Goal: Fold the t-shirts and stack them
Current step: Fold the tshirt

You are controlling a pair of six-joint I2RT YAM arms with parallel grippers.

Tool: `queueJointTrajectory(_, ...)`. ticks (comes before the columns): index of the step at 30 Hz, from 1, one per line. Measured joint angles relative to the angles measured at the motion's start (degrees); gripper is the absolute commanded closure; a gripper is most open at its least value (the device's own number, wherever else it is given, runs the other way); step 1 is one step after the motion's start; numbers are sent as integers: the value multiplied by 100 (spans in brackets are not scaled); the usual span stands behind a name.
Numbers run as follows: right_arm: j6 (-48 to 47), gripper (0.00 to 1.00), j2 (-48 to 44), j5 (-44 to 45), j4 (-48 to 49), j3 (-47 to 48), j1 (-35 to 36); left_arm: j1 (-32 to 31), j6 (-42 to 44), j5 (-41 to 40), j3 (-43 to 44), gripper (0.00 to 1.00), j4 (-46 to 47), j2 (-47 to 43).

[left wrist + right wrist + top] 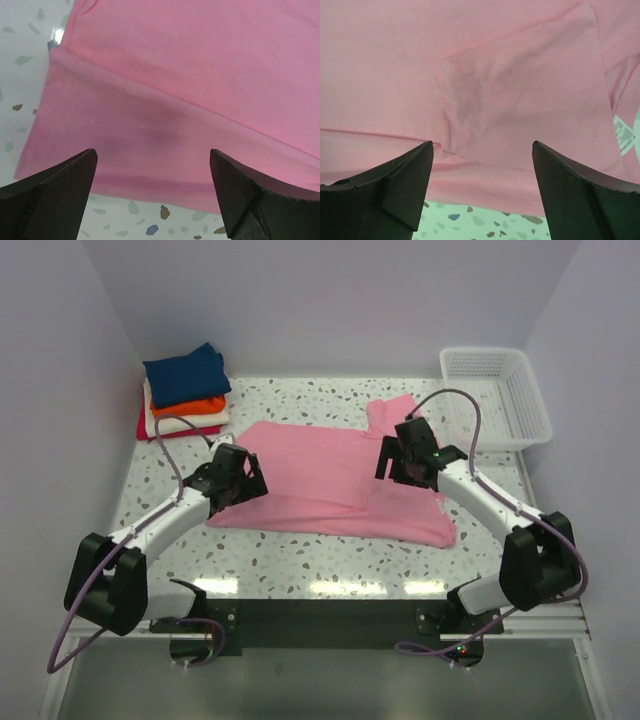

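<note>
The left gripper and right gripper hover spread and empty over opposite ends of the pink t-shirt, probably so its next fold lifts evenly.

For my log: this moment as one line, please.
pink t-shirt: spread on table | left tool: open, empty | right tool: open, empty

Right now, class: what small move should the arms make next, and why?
Probably lower the right gripper and pinch the pink t-shirt beneath it, ready for another fold. Both it and the left gripper hang open over cloth, holding nothing, and the shirt lies far wider than the folded stack.
</note>
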Motion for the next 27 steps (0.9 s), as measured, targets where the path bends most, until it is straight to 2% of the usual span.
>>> queueJointTrajectory(4, 273, 10, -516, -17, 35, -999, -120, 0, -374, -142, -409, 0, 72, 68)
queueJointTrajectory(13, 802, 11, -564, -363, 313, -2127, -592, -13, -833, -280, -828, 0, 708, 435)
queueJointTrajectory(21, 1176, 11, -796, -490, 525, -2404, -826, -13, -1681, -551, -1467, 7, 1119, -192)
queueJointTrajectory(27, 1384, 11, -1578, -446, 94, -2839, -970, -13, -2328, -490, -1998, 10, 682, -1220)
